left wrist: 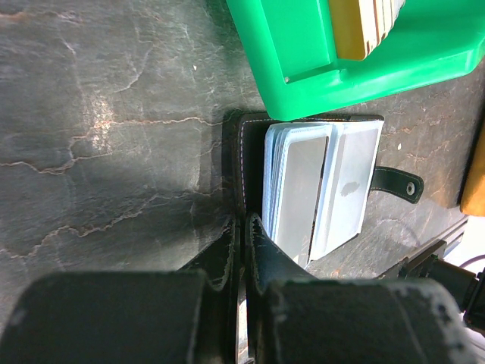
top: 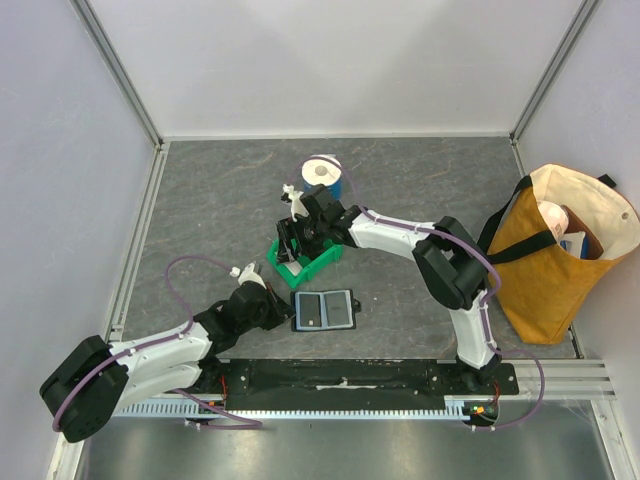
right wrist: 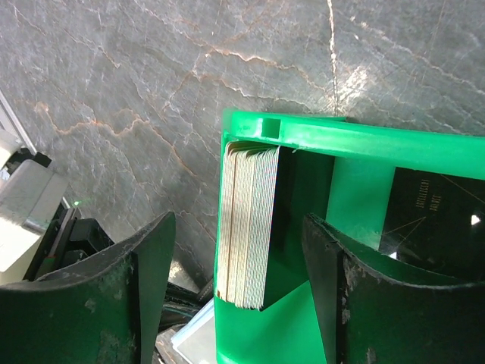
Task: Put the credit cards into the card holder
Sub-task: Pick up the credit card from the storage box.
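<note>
The card holder (top: 325, 310) (left wrist: 303, 182) lies open on the table, bluish pockets up and snap tab (left wrist: 399, 183) to one side. My left gripper (top: 283, 311) (left wrist: 244, 224) is shut on its black outer edge. Just beyond it stands a green bin (top: 318, 266) (right wrist: 364, 144) holding the credit cards (right wrist: 246, 227), a stack on edge with pale edges showing. A black card (right wrist: 432, 212) lies in the bin's other compartment. My right gripper (top: 298, 238) (right wrist: 236, 227) is open over the bin. One finger is outside the bin wall, the other inside, with the stack between them, untouched.
A blue and white roll (top: 322, 172) stands behind the bin. A yellow tote bag (top: 560, 255) with things inside sits at the right wall. White enclosure walls ring the grey stone-patterned table (top: 220, 200).
</note>
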Available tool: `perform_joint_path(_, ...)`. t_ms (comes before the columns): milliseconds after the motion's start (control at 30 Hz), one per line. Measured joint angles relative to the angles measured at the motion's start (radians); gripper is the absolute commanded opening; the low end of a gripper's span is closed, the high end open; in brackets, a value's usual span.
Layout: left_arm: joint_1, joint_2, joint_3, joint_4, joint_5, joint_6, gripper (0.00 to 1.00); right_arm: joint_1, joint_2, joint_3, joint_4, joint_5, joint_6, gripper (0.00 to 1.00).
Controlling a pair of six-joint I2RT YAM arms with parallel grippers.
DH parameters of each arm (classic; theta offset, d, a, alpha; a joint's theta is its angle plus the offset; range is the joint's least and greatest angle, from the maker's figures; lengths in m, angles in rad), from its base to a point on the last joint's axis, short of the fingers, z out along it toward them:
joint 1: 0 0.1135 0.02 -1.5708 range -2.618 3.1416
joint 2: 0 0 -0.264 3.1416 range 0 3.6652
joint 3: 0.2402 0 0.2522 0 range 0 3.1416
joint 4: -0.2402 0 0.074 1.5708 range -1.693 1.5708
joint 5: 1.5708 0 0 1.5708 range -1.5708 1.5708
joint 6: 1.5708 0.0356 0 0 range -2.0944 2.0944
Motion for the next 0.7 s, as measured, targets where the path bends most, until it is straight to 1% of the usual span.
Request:
perform_joint_path(100, 0.000, 0.001, 0.000, 0.000, 0.000, 0.000, 0.02, 0.000, 0.010, 0.000, -0.006, -0.016, 0.000, 0.72)
perform_joint_path(300, 0.000, 0.002, 0.000, 0.003, 0.000, 0.000, 0.02, -0.001, 0.010, 0.000, -0.009, -0.040, -0.003, 0.60)
perform_joint_path(633, 0.000, 0.003, 0.000, 0.003, 0.000, 0.000, 0.02, -0.003, 0.005, 0.000, -0.009, -0.048, -0.003, 0.48)
perform_joint_path(700, 0.000, 0.003, 0.000, 0.004, 0.000, 0.000, 0.02, -0.003, 0.002, 0.000, -0.009, -0.048, -0.003, 0.44)
